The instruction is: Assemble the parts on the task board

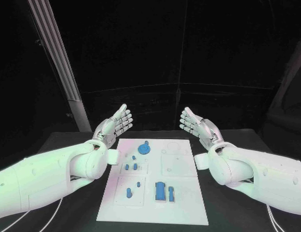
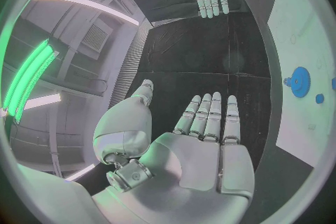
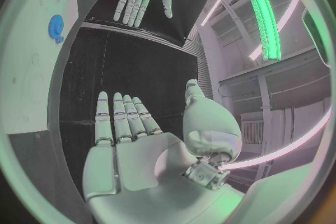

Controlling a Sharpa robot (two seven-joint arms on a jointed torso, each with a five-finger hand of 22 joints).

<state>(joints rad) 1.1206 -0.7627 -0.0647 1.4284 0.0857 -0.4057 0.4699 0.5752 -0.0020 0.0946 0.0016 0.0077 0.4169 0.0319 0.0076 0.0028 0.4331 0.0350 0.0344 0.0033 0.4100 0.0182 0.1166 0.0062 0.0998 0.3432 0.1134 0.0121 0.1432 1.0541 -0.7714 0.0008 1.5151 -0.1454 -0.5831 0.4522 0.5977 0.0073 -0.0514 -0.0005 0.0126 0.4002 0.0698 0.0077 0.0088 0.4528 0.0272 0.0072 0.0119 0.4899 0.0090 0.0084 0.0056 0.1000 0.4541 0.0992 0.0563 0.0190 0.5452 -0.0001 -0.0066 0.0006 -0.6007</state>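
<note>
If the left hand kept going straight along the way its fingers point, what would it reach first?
Probably nothing nearby: the left hand, open and empty, points away from the robot past the task board, over bare black table. The way looks free, though depth is unclear.

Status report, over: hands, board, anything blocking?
Left hand and right hand open, raised beyond the board. Blue parts untouched on it. Nothing in the way.

No readable text, labels, brands or numbers on task board (image 1: 182, 193) or parts
</note>
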